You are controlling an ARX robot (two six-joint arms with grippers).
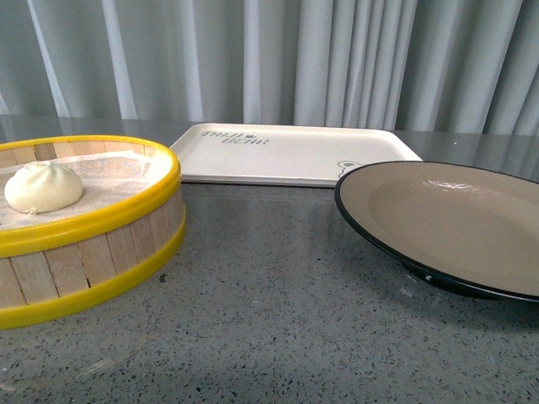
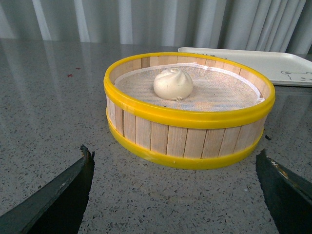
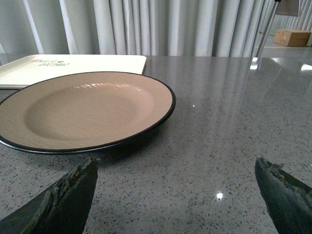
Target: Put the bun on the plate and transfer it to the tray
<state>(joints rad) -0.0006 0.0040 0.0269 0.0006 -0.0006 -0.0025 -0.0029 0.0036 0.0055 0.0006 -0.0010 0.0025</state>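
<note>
- Steamer basket [image 1: 84,244] sits closest, front left, and the bun [image 1: 43,187] lies inside on its cloth liner. Not lifted yet, so this looks like the opening step.
- Left gripper [image 2: 173,156] faces the basket, jaws spread wide, holding nothing.
- Right gripper [image 3: 174,163] gapes too, near the plate [image 1: 446,220].
- Next move, I'd judge: clear the raised yellow rim, drop in, pinch the soft dough gently.
- Tray [image 1: 286,156] sits behind both.

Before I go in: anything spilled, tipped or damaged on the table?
Nothing stands out. The small white pleated bun sits upright in the yellow-rimmed wooden steamer basket; the beige black-rimmed round plate and cream rectangular plastic tray lie flat and empty.
</note>
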